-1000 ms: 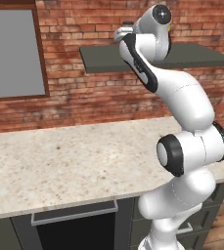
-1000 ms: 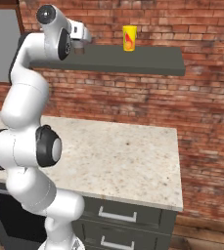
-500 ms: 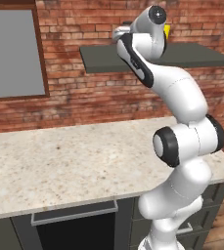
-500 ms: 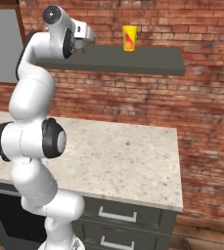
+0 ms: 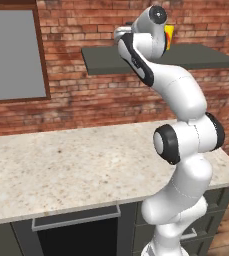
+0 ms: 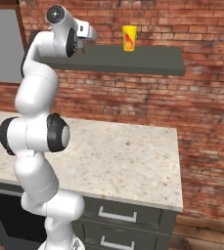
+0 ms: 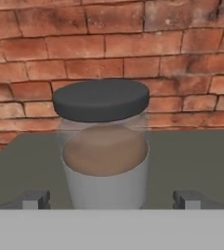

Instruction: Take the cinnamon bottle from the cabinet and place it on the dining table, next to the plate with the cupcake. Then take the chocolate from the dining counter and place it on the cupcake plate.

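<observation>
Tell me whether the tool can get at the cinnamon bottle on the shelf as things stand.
Probably yes. In the hand view the cinnamon bottle stands upright on the shelf, centred between the open tool's two fingertips, with nothing in front of it. The yellow cup stands well aside.

The white Franka arm with dark joints rises from its base in a tall S-curve: the lower links lean one way, bend at a dark elbow joint, then sweep up and back to shoulder height and above. The wrist is turned level, pointing the hand forward. In the hand view the two-finger claw [image 7: 111,200] has its small dark fingertips [image 7: 34,199] spread wide apart, holding nothing.
</observation>
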